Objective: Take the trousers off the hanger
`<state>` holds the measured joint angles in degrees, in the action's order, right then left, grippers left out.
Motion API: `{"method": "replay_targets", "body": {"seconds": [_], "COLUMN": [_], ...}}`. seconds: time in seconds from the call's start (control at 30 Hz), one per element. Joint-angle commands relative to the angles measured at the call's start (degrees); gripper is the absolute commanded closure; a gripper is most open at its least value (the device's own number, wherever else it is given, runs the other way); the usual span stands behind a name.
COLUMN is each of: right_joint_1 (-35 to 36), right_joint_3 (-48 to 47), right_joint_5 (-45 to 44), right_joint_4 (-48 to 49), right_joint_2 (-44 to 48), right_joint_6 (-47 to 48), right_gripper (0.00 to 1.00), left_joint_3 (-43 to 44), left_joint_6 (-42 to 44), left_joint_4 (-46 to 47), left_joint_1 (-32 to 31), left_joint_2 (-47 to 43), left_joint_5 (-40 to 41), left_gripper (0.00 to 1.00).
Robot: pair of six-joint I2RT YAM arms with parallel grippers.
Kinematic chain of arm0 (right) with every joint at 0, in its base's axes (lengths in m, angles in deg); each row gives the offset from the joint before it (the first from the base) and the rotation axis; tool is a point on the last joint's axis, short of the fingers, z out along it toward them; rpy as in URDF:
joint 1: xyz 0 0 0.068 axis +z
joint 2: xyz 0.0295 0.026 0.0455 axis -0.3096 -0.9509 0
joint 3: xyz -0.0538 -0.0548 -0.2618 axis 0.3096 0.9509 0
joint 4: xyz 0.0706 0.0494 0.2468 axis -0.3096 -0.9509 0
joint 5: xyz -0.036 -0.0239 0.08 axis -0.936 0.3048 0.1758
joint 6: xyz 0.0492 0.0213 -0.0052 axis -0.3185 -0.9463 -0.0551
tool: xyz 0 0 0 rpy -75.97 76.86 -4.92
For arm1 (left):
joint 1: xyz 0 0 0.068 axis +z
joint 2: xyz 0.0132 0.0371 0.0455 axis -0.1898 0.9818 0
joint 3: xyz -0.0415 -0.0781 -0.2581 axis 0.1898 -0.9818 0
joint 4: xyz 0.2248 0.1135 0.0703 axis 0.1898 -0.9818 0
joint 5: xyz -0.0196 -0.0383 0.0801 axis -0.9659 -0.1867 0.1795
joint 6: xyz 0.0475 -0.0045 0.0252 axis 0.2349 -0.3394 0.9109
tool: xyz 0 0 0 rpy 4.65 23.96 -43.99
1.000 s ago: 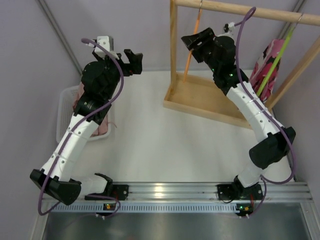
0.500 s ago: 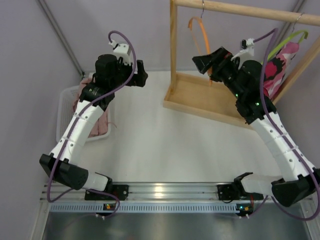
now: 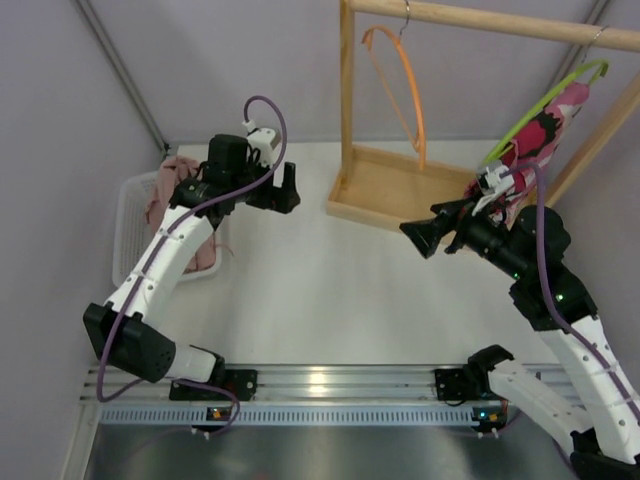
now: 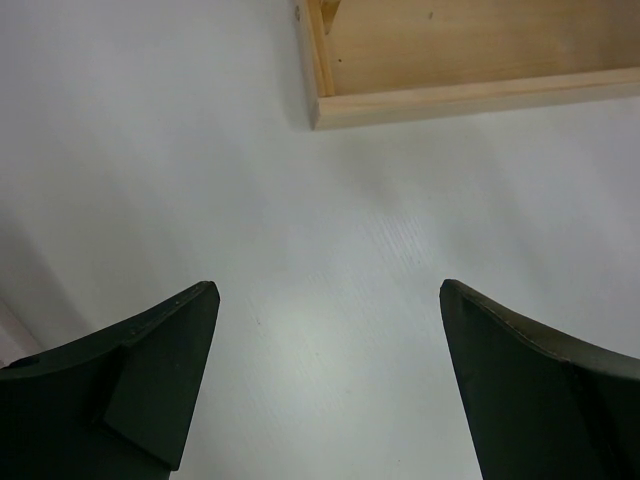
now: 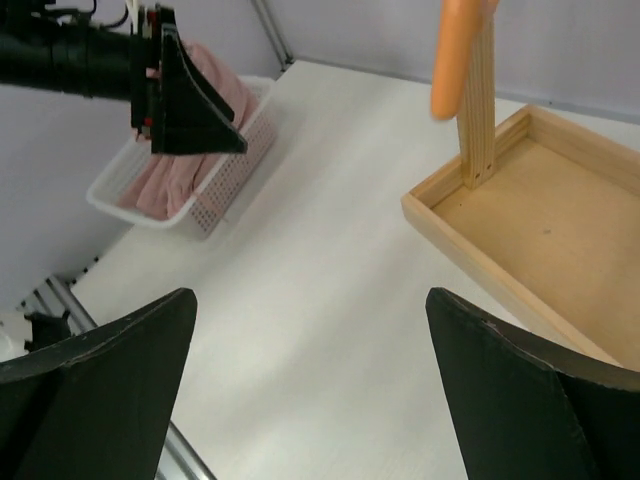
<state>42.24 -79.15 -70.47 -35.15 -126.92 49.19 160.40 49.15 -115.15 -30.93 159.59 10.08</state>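
The white bench point(image 3: 300, 300) lies under me, with pale walls point(image 3: 250, 50) round it. At 9 o'clock a white mesh basket point(image 3: 122, 225) holds the trousers point(image 3: 178, 168), a limp dusty-pink heap, off the hanger. My left jaws are spread wide and empty above the bench, with the trousers near at their 9 o'clock. My right jaws, likewise spread and empty, hover mid-bench, the trousers well apart at their 9 o'clock. Farther off, at 1 o'clock, a wooden tray point(image 3: 390, 190) carries a rack. From its rail point(image 3: 480, 20) hang the orange hanger point(image 3: 413, 95) and a lime-green hanger point(image 3: 540, 100) with a red-and-pink patterned garment point(image 3: 550, 125).
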Motion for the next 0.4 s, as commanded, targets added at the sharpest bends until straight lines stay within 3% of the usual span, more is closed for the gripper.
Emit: {"method": "replay_targets", "body": {"seconds": [0.0, 0.17, 0.37], "right_joint_1": [-0.48, -2.5, -2.67], "right_joint_3": [2.67, 4.61, 6.81], "right_joint_5": [5.47, 8.2, 7.95], "right_joint_4": [-6.97, -17.16, -22.02], "right_joint_2": [5.76, 10.42, 12.98], "right_joint_6": [8.06, 14.46, 17.3], "right_gripper": [0.01, 0.01, 0.01], "left_joint_3": [-2.17, -3.67, -1.83], "left_joint_6": [2.09, 1.39, 1.92], "left_joint_4": [-0.41, -1.11, -3.3], "left_joint_1": [0.39, 0.56, 0.65], "left_joint_2": [-6.75, -9.31, -8.79], "left_joint_5": [1.74, 4.91, 3.42], "left_gripper": [0.02, 0.02, 0.02]}}
